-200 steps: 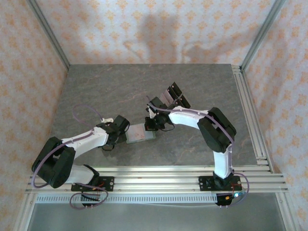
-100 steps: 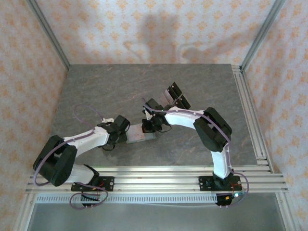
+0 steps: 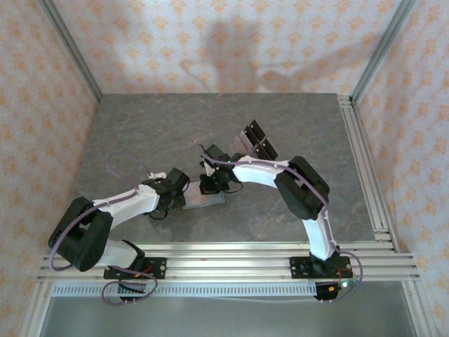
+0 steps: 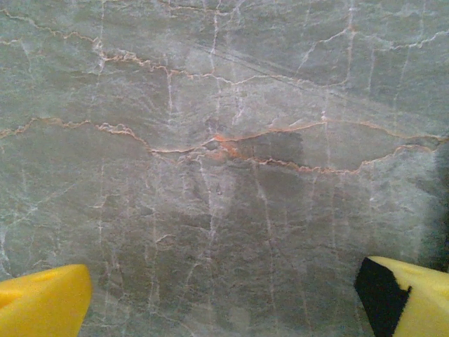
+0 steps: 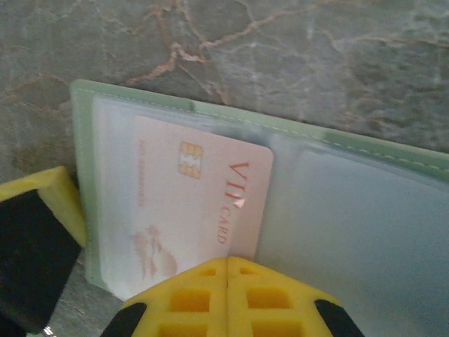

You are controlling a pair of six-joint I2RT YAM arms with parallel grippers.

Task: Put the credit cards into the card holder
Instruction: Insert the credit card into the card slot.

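Observation:
The sage-green card holder [image 5: 365, 210] lies open and flat on the marble table [image 4: 224, 105], and it also shows between the two arms [image 3: 208, 201]. A pale pink credit card [image 5: 203, 189] marked VIP CARD sits partly inside its left clear pocket. My right gripper [image 5: 228, 261] is shut, jaws pressed together, with its tips against the card's near edge; from above, this right gripper [image 3: 211, 184] hangs over the holder. My left gripper [image 4: 224, 305] is wide open over bare marble with nothing between its fingers. One of its yellow fingers [image 5: 49, 203] stands at the holder's left edge.
A dark stand [image 3: 257, 142] with pale flat pieces in it stands just behind the right forearm. Aluminium rails [image 3: 365, 161] run along the table's right side and near edge. Patterned walls close in the back and both sides.
The right gripper has moved left across the holder, staying shut. The left arm and its open gripper have held still.

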